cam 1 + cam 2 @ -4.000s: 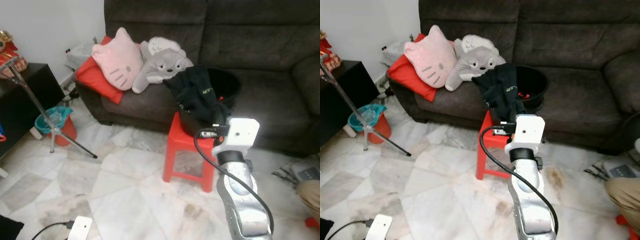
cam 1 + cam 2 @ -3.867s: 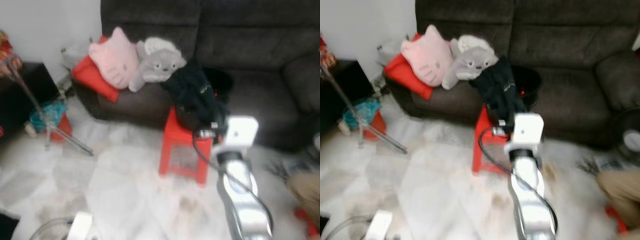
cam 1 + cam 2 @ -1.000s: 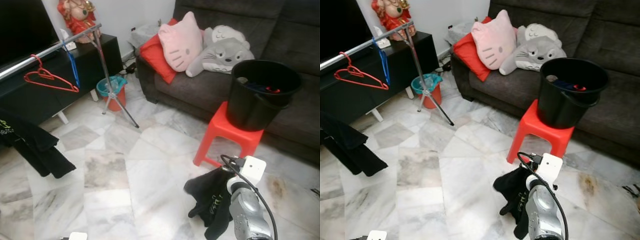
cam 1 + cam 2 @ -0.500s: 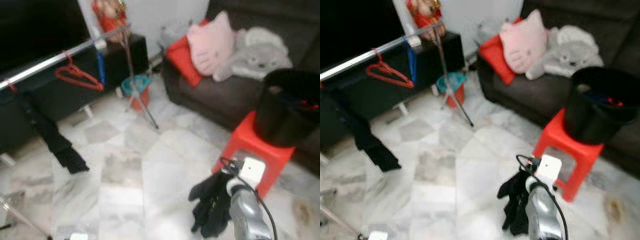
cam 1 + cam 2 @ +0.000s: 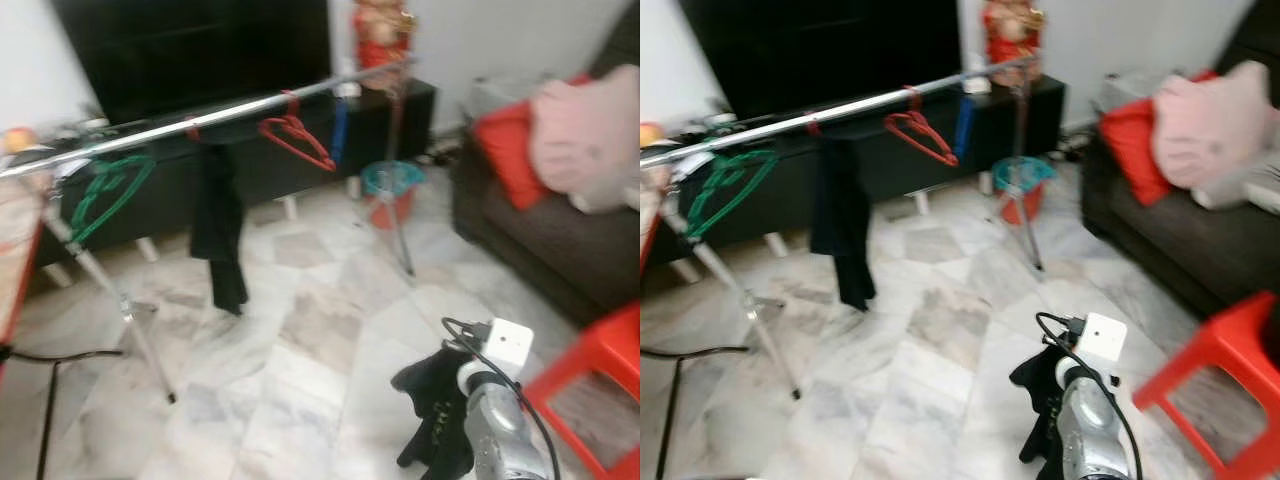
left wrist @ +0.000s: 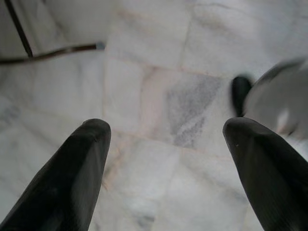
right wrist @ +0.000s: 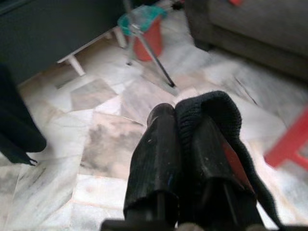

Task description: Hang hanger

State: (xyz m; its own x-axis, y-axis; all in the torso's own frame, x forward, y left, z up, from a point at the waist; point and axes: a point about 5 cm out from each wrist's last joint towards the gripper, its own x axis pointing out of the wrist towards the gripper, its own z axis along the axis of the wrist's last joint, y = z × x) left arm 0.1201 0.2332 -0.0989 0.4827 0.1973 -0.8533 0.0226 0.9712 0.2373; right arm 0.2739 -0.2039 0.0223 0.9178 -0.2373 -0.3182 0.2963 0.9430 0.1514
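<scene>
Right wrist view, right gripper (image 7: 185,139) clamping black garment (image 7: 211,108); head view, red hanger (image 5: 296,138) on rail (image 5: 200,122)

Right gripper (image 7: 185,139) clamped, left gripper (image 6: 166,139) agape.

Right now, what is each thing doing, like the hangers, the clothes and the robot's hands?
Red hanger: hanging bare on rail.
Green hanger: hanging bare on rail.
Black garment on rail: hanging.
Black cloth: pinched in right gripper.
Left gripper: open, over floor.
</scene>
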